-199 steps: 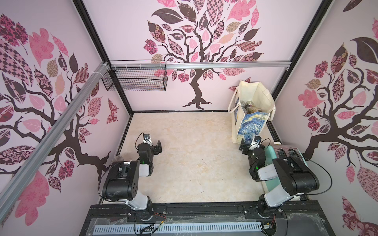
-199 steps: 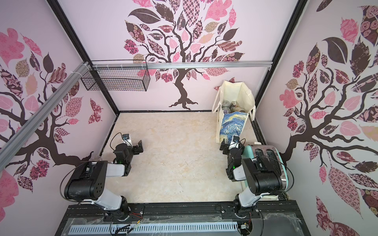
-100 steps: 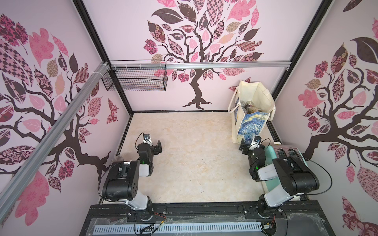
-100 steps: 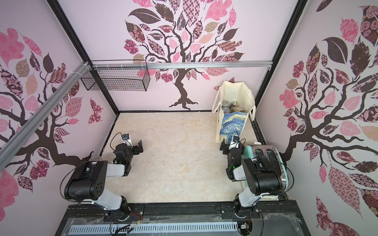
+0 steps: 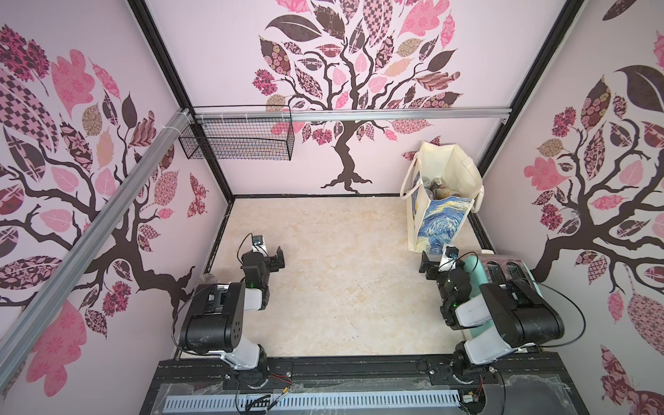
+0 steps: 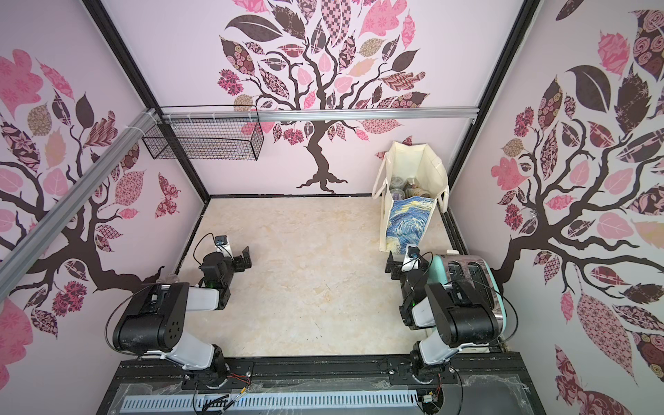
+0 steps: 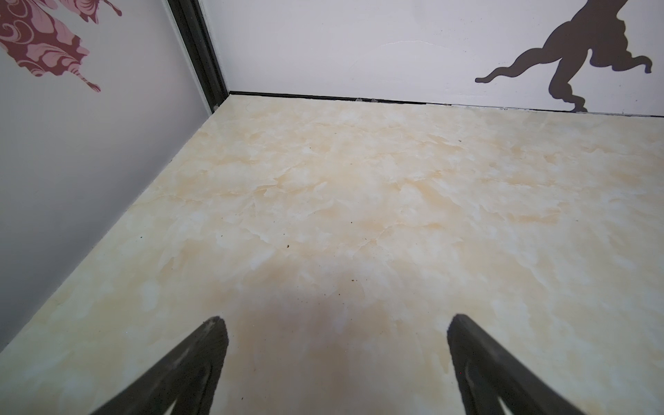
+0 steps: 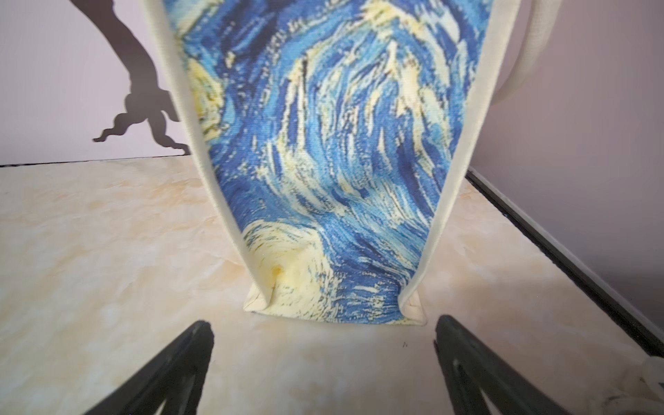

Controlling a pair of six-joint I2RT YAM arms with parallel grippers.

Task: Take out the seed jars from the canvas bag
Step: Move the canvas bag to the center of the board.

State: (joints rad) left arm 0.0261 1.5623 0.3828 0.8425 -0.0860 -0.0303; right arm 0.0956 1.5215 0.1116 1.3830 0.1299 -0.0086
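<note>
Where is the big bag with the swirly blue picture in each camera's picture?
In a top view: the canvas bag stands at the right, near the back corner.
In a top view: the same spot, right of middle.
Left wrist view: not in it.
Right wrist view: it fills the middle, just beyond the open right gripper.
Shared landmark: the tree trunk on the back wall.

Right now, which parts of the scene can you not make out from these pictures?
- The seed jars: in both top views only a few tops show in the mouth of the canvas bag. Its walls hide the rest, so no count is possible. Labels are too small to read.
- Right wrist view: the bag's mouth is cut off by the picture's edge, and no jars show.
- The toaster: partly hidden by the right arm in both top views.
</note>
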